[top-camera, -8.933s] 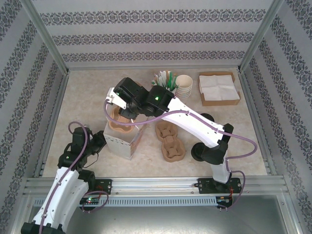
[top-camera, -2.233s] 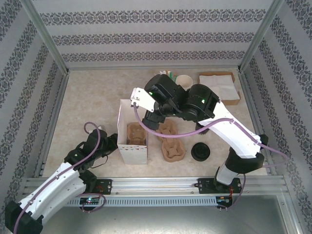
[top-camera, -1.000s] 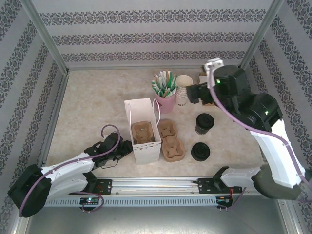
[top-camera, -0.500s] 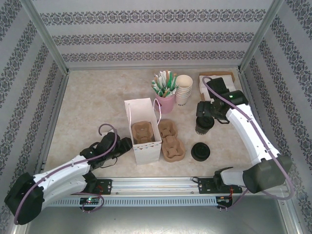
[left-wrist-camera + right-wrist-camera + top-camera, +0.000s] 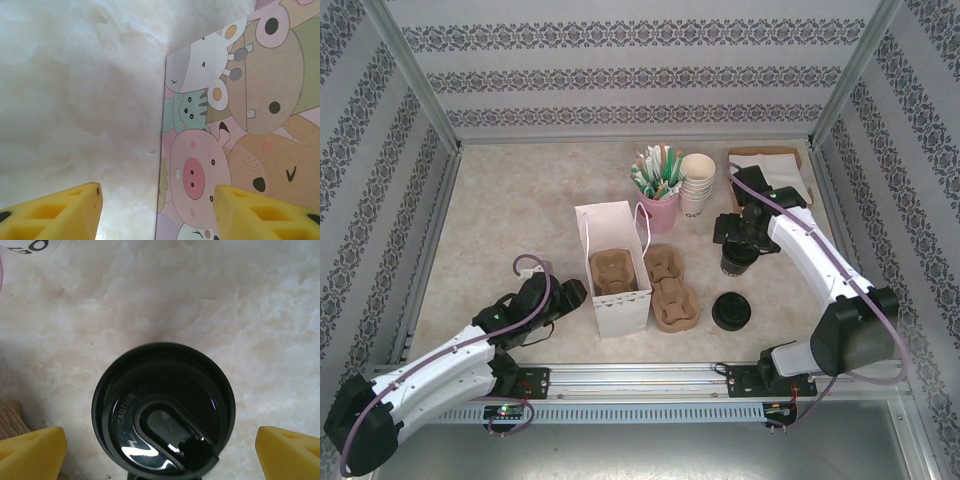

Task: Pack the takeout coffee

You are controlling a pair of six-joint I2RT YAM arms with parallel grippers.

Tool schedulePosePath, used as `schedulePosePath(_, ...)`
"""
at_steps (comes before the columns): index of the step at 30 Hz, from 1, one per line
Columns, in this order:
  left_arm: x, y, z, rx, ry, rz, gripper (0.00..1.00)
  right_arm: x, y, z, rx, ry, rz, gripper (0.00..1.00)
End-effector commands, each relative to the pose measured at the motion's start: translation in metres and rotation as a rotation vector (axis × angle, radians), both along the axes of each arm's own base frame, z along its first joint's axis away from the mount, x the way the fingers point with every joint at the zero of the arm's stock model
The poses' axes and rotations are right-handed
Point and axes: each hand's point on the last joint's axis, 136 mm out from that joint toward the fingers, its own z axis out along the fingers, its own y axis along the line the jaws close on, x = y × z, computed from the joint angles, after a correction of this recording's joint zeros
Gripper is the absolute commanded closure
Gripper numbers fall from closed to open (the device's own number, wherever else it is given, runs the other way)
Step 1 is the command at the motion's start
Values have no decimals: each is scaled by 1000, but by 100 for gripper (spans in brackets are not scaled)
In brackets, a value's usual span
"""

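Right gripper (image 5: 161, 440): fingers spread wide, not touching anything.
Below it: black-lidded coffee cup (image 5: 162, 405), centred between the fingers.
Change: this arm has swung over from the paper bag (image 5: 235, 125).
Left gripper (image 5: 159, 212): fingers apart, bag's edge between them.
Meaning: cup carrier (image 5: 610, 272) sits inside the bag; grasping the cup likely comes next.

Yellow fingers (image 5: 55, 210) apart at bottom corners; cartoon-animal bag (image 5: 240, 125) edge between them; marbled table (image 5: 75, 90) left.
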Motion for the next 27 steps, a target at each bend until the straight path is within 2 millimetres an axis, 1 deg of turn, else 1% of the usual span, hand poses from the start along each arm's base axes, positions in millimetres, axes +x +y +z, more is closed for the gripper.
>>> schedulePosePath(1, 1, 2, 11, 36, -24, -14, 38, 3, -2, -7, -18, 5, -11, 4)
schedulePosePath(6, 2, 2, 14, 35, -29, -11, 38, 0, -10, -13, -47, 20, -30, 6)
schedulePosePath(11, 4, 1, 19, 34, -41, -15, 38, 2, -6, -16, -22, 10, -29, 13)
schedulePosePath(18, 4, 0, 25, 26, -41, -13, 38, 1, -10, -24, -35, 27, -27, 15)
schedulePosePath(21, 5, -1, 32, 21, -53, -15, 38, 0, -12, -27, -28, 28, -35, 19)
schedulePosePath(27, 8, 1, 48, 28, -83, -16, 38, -1, -11, -33, -20, 35, -35, 21)
